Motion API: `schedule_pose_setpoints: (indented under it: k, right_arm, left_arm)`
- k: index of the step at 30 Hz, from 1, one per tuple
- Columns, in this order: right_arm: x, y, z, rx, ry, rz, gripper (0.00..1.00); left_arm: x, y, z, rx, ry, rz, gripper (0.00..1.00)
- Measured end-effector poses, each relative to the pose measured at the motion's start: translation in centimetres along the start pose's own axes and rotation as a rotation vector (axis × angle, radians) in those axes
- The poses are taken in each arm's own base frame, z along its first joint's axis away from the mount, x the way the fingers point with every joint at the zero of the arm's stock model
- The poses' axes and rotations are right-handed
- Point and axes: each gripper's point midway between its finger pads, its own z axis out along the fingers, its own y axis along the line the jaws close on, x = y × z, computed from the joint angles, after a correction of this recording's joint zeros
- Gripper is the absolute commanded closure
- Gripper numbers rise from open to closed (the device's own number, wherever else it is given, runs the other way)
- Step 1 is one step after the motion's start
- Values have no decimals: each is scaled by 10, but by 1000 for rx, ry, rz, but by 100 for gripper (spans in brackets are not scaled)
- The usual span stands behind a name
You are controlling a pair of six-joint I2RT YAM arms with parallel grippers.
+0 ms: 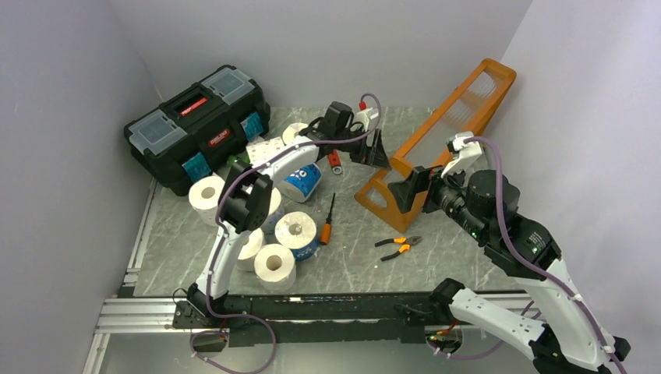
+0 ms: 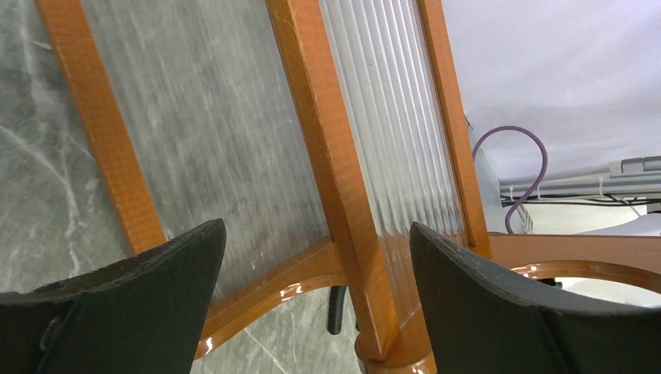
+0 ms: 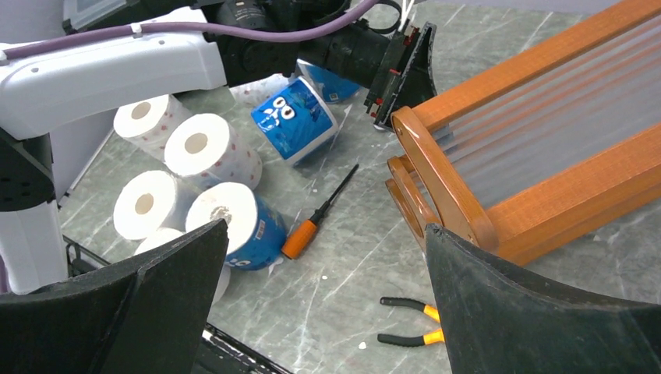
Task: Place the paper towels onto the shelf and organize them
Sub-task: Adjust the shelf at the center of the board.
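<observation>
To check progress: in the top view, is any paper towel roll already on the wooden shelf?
No; the wooden shelf is bare, and the paper towel rolls lie on the table near the toolbox.

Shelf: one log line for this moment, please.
shelf: standing upright, empty | rolls: on table, left | left tool: open, at shelf end | right tool: open, at shelf end

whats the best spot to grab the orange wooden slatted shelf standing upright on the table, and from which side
Take the curved end frame of the orange wooden slatted shelf, jaws across one narrow rail, coming from its near end. It stands upright, so the ribbed tiers are likely too broad to pinch; the end rails are thin and exposed.
</observation>
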Motion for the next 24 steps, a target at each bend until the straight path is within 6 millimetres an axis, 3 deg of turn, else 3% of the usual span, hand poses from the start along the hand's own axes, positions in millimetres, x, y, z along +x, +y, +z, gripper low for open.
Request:
schedule_pose_setpoints:
  k: [6,14,20,24]
  right_arm:
    - [7,-2,1,4,13,-7,1]
    - [5,-4,-4,3,-4,-6,1]
    - [4,-6,-5,14,-11,-9,1]
    - [3,-8,-5,25,-15,-13,1]
  left_arm:
    - [10,-3,11,47,32,-5,23]
    - [5,-17,18,104,29,15,43]
    - [7,-14,22,117,28,-2,56]
    - [6,-16,23,133,26,-8,69]
